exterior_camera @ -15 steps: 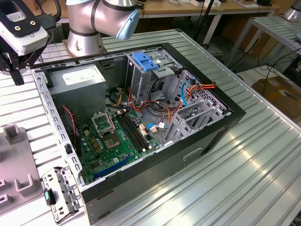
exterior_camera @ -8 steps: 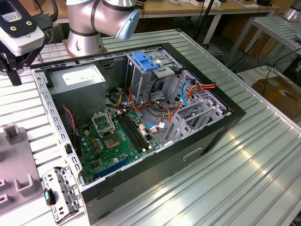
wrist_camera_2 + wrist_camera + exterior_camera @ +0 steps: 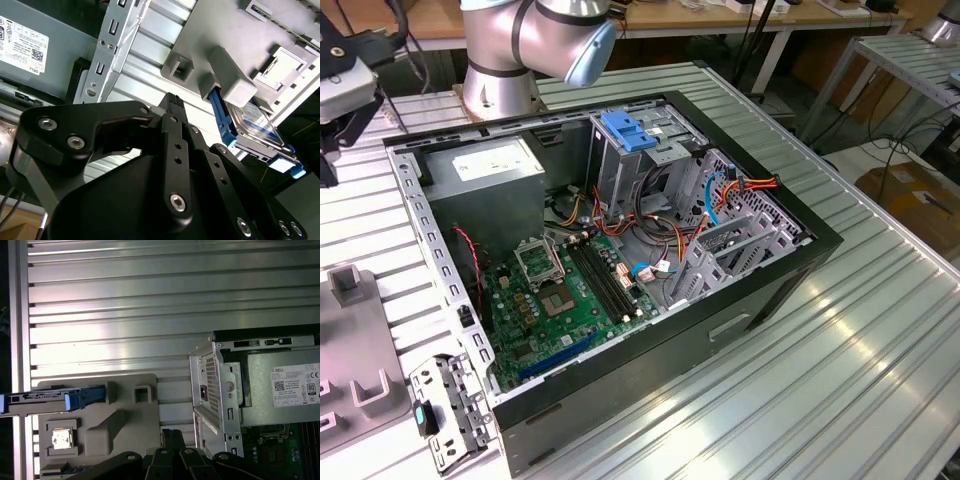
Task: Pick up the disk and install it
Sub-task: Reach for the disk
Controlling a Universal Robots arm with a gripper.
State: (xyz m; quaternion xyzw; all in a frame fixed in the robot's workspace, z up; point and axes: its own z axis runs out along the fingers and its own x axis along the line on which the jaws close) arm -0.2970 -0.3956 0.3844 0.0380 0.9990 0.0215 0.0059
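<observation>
Gripper (image 3: 172, 100) state: fingertips drawn together, nothing between them, judged from both wrist views (image 3: 172, 436). My own black linkage hides much of the second wrist view.

Disk (image 3: 255, 125): stands on edge in a slot of the grey fixture (image 3: 225, 30), well apart from my fingertips.
- Second wrist view: part of the labelled face and a blue side rail (image 3: 220, 112) show. A grey block (image 3: 230, 75) of the fixture hides one end.
- First wrist view: the disk (image 3: 35, 400) is edge-on, overhangs the fixture (image 3: 125, 420), and is cut off by the frame edge. A small square silver part (image 3: 60, 438) sits in a recess beside it; I cannot tell what it is.

Position: my fingertips hang over the slatted aluminium table (image 3: 125, 300), between the fixture and the open computer case (image 3: 220, 390).

Exterior view, clock positions taken from the case centre:
- Case (image 3: 720, 330) lies open.
- Power supply (image 3: 485, 165) at 10 o'clock.
- Blue handle (image 3: 628, 130) on the drive cage at 12 o'clock.
- Motherboard (image 3: 560, 300) at 7 o'clock.
- Arm base (image 3: 500, 60) at 11 o'clock, cut off above.
- Fixture (image 3: 350, 340) at 8 o'clock, cut off by the frame edge.
- A black-and-silver assembly (image 3: 345, 90) at 10 o'clock, also cropped and hard to make out.
</observation>
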